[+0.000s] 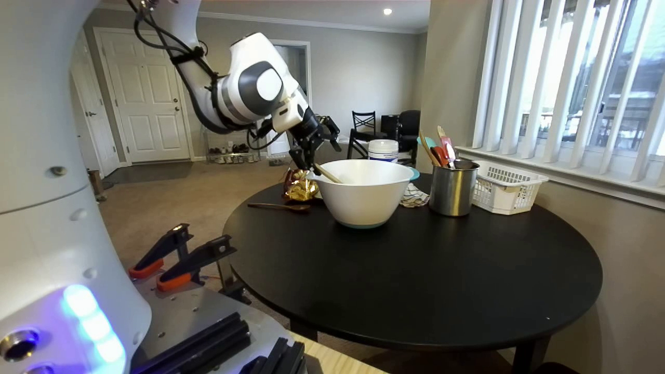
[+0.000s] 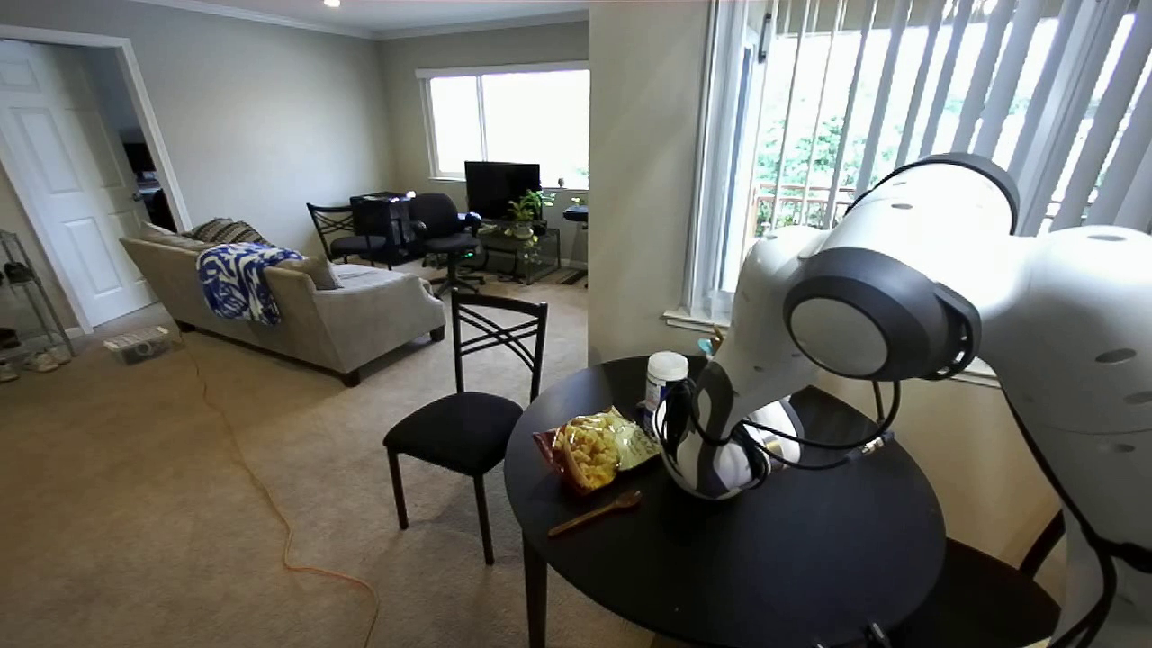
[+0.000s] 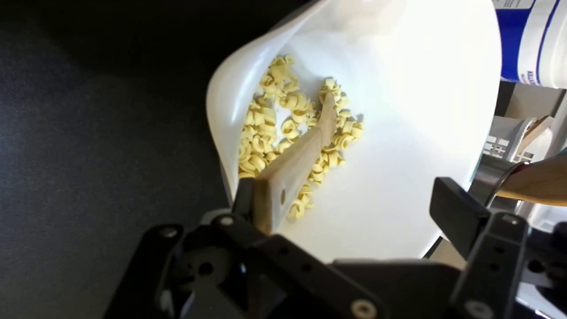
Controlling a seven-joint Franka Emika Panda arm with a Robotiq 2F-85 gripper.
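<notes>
My gripper [image 3: 350,208] stands open over the near side of a white mixing bowl [image 1: 363,200], its two black fingers [image 3: 458,217] wide apart. A pale wooden utensil [image 3: 294,170] leans in the bowl; its handle end lies between the jaws, right against or very close to the left finger, and away from the right one. Curled yellow pasta [image 3: 261,133] covers part of the bowl's bottom, around the utensil's lower end. In an exterior view the utensil's handle [image 1: 328,174] sticks out over the rim by the fingertips; in another exterior view the arm hides the gripper.
Beside the bowl on the round black table [image 1: 415,280] lie an opened pasta bag [image 2: 589,454] and a brown wooden spoon [image 2: 594,515]. A white-lidded jar [image 1: 383,150], checked cloth [image 1: 414,196], steel utensil holder [image 1: 453,189] and white basket [image 1: 509,189] stand around it.
</notes>
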